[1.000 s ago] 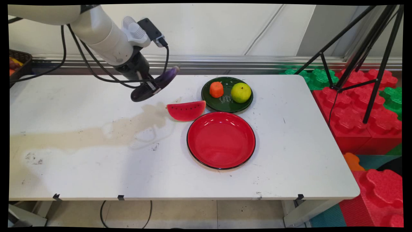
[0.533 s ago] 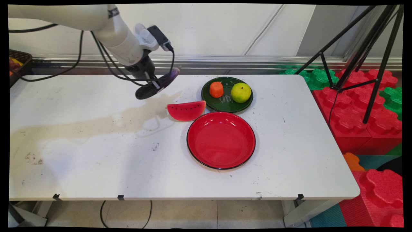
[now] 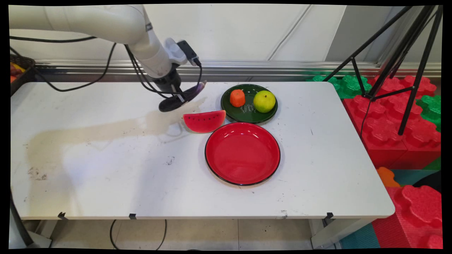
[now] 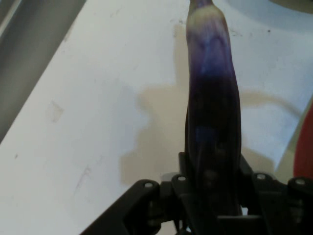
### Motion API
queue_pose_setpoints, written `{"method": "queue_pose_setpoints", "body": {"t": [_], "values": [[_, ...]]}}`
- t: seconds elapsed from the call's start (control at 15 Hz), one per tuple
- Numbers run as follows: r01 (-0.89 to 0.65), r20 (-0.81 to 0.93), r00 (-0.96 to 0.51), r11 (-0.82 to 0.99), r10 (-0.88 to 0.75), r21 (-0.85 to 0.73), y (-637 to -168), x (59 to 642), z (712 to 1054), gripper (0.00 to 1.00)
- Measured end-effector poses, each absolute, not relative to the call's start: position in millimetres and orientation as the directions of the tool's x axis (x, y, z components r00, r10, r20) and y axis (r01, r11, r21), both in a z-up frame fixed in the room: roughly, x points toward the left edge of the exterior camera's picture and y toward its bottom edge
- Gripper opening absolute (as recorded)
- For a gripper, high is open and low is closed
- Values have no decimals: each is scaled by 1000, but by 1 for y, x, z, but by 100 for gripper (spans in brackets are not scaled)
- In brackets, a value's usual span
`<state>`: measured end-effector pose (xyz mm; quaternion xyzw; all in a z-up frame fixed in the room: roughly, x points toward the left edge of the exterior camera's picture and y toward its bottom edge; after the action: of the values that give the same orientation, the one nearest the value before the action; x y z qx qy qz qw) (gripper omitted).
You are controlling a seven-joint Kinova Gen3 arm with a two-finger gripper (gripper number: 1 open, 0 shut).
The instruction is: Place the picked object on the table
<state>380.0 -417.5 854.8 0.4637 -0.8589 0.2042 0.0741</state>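
My gripper (image 3: 179,97) is shut on a dark purple eggplant (image 3: 182,97), held just above the table left of the watermelon slice (image 3: 204,121). The eggplant lies tilted, its pale stem end pointing toward the green plate (image 3: 249,115). In the hand view the eggplant (image 4: 213,112) runs up from between the black linkage of the gripper (image 4: 215,196) over the white tabletop. The green plate holds an orange piece of fruit (image 3: 237,98) and a green apple (image 3: 264,101). An empty red plate (image 3: 242,153) sits in front of it.
A dark basket (image 3: 18,72) with fruit stands at the table's far left edge. Red and green foam blocks (image 3: 406,127) and a black tripod (image 3: 406,63) are to the right of the table. Black cables (image 3: 88,77) hang from the arm.
The arm has carried the eggplant to the right and slightly lower, from the table's back left toward the watermelon slice. The plates and fruit have not moved.
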Motion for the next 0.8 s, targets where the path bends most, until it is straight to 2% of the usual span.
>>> {"method": "queue_pose_setpoints", "body": {"t": [0.73, 0.8], "values": [[-806, 275, -589, 529, -760, -264, -449, 383, 816, 0], [-804, 271, -592, 534, -759, -262, -451, 383, 814, 100]]}}
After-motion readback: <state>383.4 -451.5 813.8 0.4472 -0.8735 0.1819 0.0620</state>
